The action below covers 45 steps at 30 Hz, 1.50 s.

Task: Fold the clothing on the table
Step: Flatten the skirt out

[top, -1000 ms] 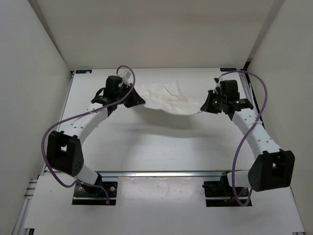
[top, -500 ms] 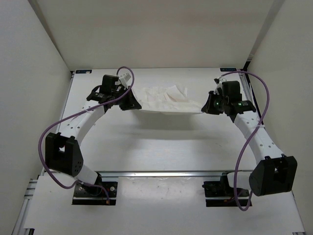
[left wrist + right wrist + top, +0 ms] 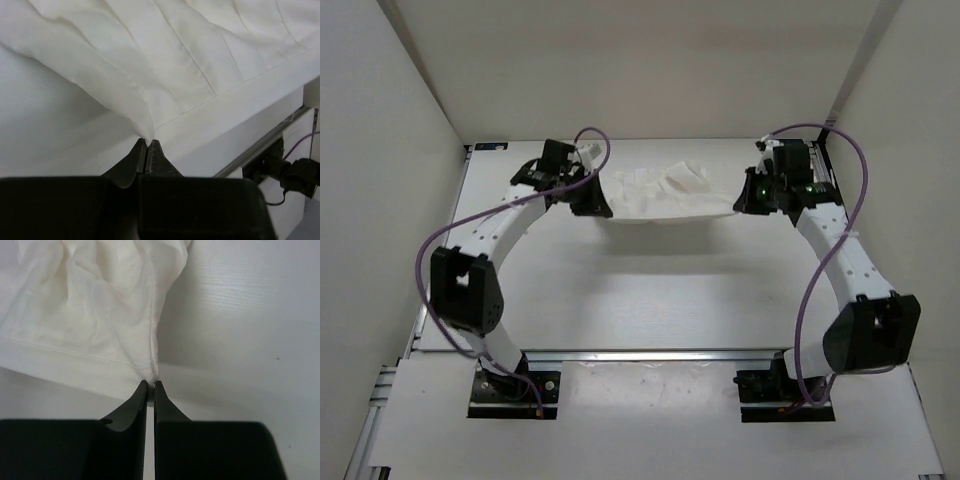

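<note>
Where their black tapered jaws meet, the left gripper (image 3: 146,144) and right gripper (image 3: 150,385) each pinch a corner of the clothing (image 3: 665,192), thin white fabric with faint creases. Its hem stretches straight between them over the far end of the smooth white table (image 3: 650,300), with soft rumpled folds behind.

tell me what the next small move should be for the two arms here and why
Probably raise both together and carry the held edge toward the far side before laying it down flat. The left pincer and right pincer are each shut on a corner of the clothing, which hangs stretched between them above the table, casting a shadow on it, so that edge is not yet laid down.
</note>
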Motion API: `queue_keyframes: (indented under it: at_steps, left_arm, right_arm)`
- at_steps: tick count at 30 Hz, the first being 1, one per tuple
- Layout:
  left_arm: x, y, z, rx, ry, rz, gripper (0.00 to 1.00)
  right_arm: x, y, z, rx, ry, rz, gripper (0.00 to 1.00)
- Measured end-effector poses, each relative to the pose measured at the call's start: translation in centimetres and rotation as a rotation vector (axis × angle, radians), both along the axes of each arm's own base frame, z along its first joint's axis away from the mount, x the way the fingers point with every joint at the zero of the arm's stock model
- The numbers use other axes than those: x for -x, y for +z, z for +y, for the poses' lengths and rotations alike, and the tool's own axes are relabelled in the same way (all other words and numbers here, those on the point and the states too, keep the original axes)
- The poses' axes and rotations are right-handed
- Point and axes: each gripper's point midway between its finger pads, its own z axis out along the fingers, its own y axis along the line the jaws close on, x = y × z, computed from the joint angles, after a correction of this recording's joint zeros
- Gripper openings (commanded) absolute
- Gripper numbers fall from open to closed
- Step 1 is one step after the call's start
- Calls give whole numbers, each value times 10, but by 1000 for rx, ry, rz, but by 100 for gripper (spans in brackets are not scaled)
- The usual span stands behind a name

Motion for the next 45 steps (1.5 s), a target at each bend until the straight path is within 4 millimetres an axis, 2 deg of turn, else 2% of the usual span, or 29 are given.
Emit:
queue_keyframes:
  at_steps: [2,3,5,8,10,12,14,15,17,19,22,25,27,29,30,32,33,34,35,36,37,39,42,44,45]
  left_arm:
    - [33,-2,6,32,-20,8,0]
    - [49,5,10,61,-26,7,0]
    - [64,38,19,128,-32,-50,0]
    - [71,109,25,199,-73,-238,0]
    - [81,159,22,252,-135,-370,0]
    - [102,202,13,323,-233,-474,0]
    - [117,224,10,361,-287,-534,0]
    - [120,230,10,370,-296,-553,0]
    - [119,227,11,384,-291,-556,0]
    - [110,201,15,393,-245,-494,0]
    - [89,129,18,387,-152,-296,0]
    - [77,29,8,340,-72,4,0]
    - [75,-24,-2,308,-43,174,0]
    - [62,-53,-9,280,-10,269,0]
    - [48,-60,-11,265,11,292,0]
    - [-4,-49,-18,256,44,257,0]
    - [-32,-36,-23,267,52,220,0]
    - [-70,-11,-28,293,60,140,0]
    - [-94,9,-30,322,67,73,0]
    - [-117,34,-30,362,77,-3,0]
    - [-129,54,-26,403,90,-52,0]
    - [-140,89,-13,485,112,-112,0]
    - [-142,124,5,560,118,-161,0]
    - [-137,142,14,587,113,-192,0]
    - [-131,147,18,592,112,-203,0]
  right_arm:
    - [26,-4,6,36,44,-21,0]
    - [42,-3,8,58,69,-46,0]
    - [74,12,17,80,126,-156,0]
    - [110,68,26,46,167,-448,0]
    - [128,115,19,-1,133,-658,0]
    - [143,157,7,-43,72,-822,0]
    - [148,181,1,-59,37,-899,0]
    - [146,183,1,-53,27,-904,0]
    - [136,174,3,-22,13,-867,0]
    - [117,148,7,29,7,-777,0]
    - [92,86,6,55,3,-601,0]
    - [76,4,-8,-21,-11,-336,1]
    - [73,-37,-18,-67,-45,-180,0]
    - [67,-60,-21,-61,-60,-84,0]
    - [61,-64,-21,-49,-58,-55,0]
    - [33,-54,-22,-25,-55,-62,0]
    - [15,-41,-23,-10,-55,-88,1]
    - [-4,-24,-22,0,-54,-127,0]
    - [-23,-6,-21,12,-53,-179,1]
    - [-40,16,-20,24,-50,-234,0]
    - [-58,43,-17,31,-44,-305,0]
    - [-75,90,-8,28,-24,-423,0]
    - [-75,140,10,9,24,-547,0]
    - [-67,154,18,6,52,-586,0]
    - [-62,154,20,6,61,-594,0]
